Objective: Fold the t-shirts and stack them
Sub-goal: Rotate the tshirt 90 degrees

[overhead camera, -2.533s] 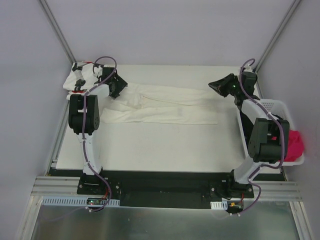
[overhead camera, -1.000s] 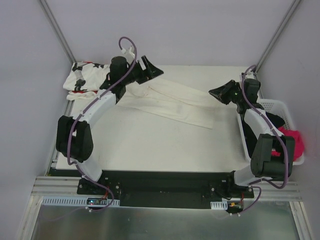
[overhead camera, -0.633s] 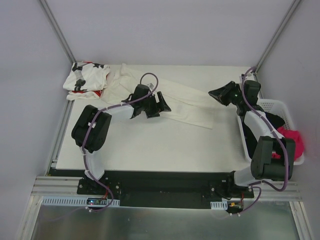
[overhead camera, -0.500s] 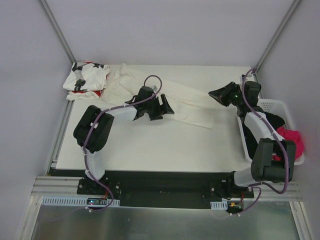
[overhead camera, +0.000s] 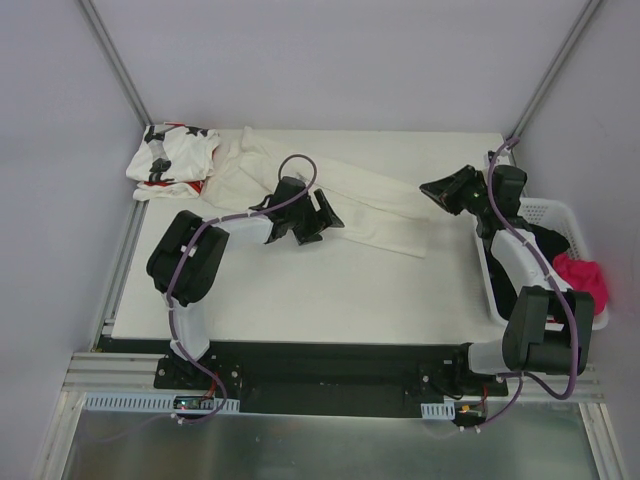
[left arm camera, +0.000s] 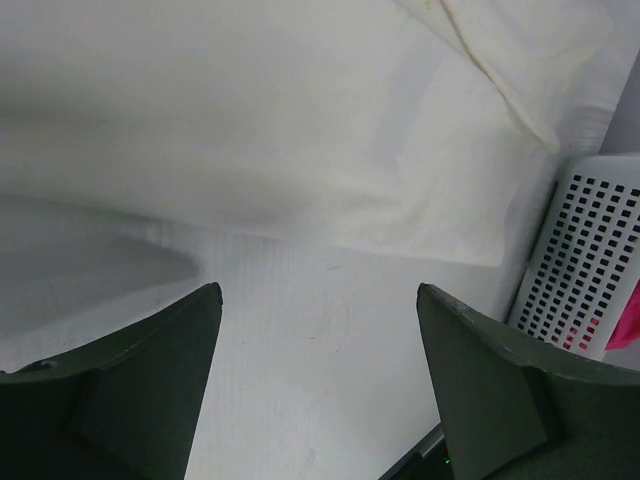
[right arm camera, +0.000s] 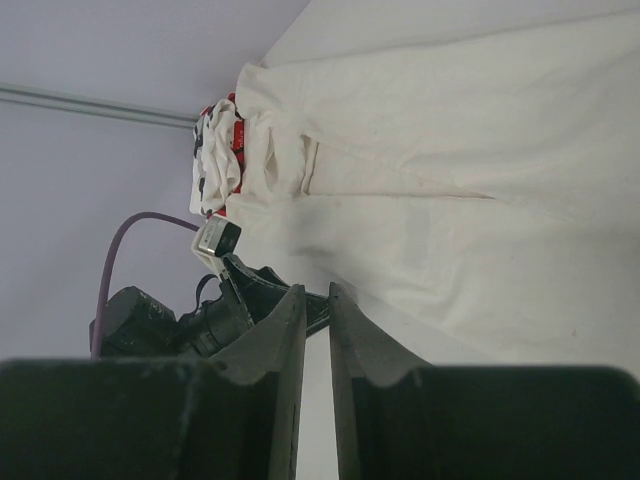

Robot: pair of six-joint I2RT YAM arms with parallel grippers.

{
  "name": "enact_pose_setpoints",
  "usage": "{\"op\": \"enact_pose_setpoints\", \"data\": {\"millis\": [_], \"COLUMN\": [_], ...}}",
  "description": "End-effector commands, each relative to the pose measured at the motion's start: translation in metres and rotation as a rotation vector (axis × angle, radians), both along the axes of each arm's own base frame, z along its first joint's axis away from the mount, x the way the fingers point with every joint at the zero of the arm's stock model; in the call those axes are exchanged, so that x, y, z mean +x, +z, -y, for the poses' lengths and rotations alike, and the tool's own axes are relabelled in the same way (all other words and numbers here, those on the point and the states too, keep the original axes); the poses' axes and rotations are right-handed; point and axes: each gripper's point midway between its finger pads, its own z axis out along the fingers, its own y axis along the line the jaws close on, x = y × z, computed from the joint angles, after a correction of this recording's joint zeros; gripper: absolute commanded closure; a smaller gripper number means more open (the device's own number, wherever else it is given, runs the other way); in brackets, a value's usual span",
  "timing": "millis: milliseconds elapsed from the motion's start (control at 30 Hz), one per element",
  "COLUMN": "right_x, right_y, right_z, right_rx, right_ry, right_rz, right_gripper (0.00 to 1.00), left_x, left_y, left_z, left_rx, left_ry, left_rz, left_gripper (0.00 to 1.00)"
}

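The plain cream-white t-shirt lies as a long diagonal band across the back of the table, its left end bunched up. It fills part of the left wrist view and the right wrist view. The star-print t-shirt sits crumpled in the far left corner. My left gripper hangs low by the cream shirt's near edge, open, with only bare table between its fingers. My right gripper hovers near the shirt's right end, fingers almost together and holding nothing.
A white perforated basket stands at the table's right edge, close behind my right arm, with pink cloth in it. The left wrist view catches the basket's wall. The enclosure walls stand close around the table.
The left arm rose from the far left, swung over the cream shirt and came down at its near edge. The shirt went from lying level to diagonal. The right gripper shifted slightly toward the near side.
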Motion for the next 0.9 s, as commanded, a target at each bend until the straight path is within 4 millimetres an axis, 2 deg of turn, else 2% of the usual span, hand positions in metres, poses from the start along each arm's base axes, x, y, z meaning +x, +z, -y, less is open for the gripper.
{"op": "enact_pose_setpoints", "data": {"millis": [0, 300, 567, 733, 767, 867], "right_x": [-0.001, 0.0, -0.003, -0.004, -0.004, -0.004], "right_y": [0.031, 0.032, 0.041, 0.04, 0.041, 0.042], "right_z": [0.002, 0.01, 0.015, 0.021, 0.022, 0.026], "right_rx": [0.009, 0.019, 0.026, 0.032, 0.033, 0.04], "right_ry": [0.001, -0.026, -0.038, -0.049, -0.049, -0.058], "right_rz": [0.092, 0.091, 0.115, 0.115, 0.117, 0.12], "right_gripper": [0.82, 0.82, 0.82, 0.82, 0.82, 0.82], "left_x": [0.0, 0.002, 0.013, 0.023, 0.026, 0.028], "left_y": [-0.009, -0.021, -0.037, -0.043, -0.041, -0.041], "left_z": [-0.005, -0.012, -0.003, 0.006, 0.008, 0.011], "left_rx": [0.009, 0.045, 0.056, 0.055, 0.05, 0.051], "left_ry": [0.065, 0.144, 0.16, 0.159, 0.158, 0.15], "left_rz": [-0.023, -0.088, -0.13, -0.138, -0.132, -0.127], "left_gripper": [0.22, 0.27, 0.3, 0.4, 0.47, 0.55]}}
